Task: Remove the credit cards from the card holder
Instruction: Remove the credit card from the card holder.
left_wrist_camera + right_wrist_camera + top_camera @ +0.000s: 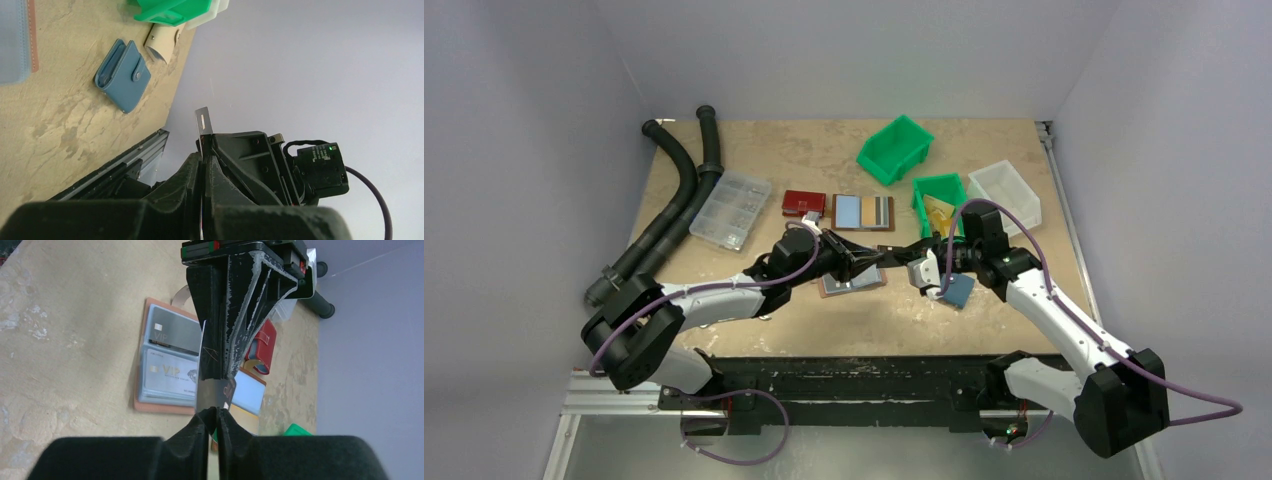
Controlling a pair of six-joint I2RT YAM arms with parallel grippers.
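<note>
Left end effector (204,152): clamped shut on one end of a thin dark grey plastic credit card (210,392).
Right end effector (216,416): fingertips pinched onto the card's opposite end, facing the left one.
Card position: edge-up in mid-air between both, above the table (804,150).
Open brown leather card holder (160,409): flat on the table beneath, two VIP-marked cards (170,372) in its clear sleeves.
Blue square snap pouch (122,75): on the table near the right arm.

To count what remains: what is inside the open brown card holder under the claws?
Two VIP cards in clear sleeves: a dark grey card beside a pale card. The left claw hides part of the card holder. Anything there is unseen.
</note>
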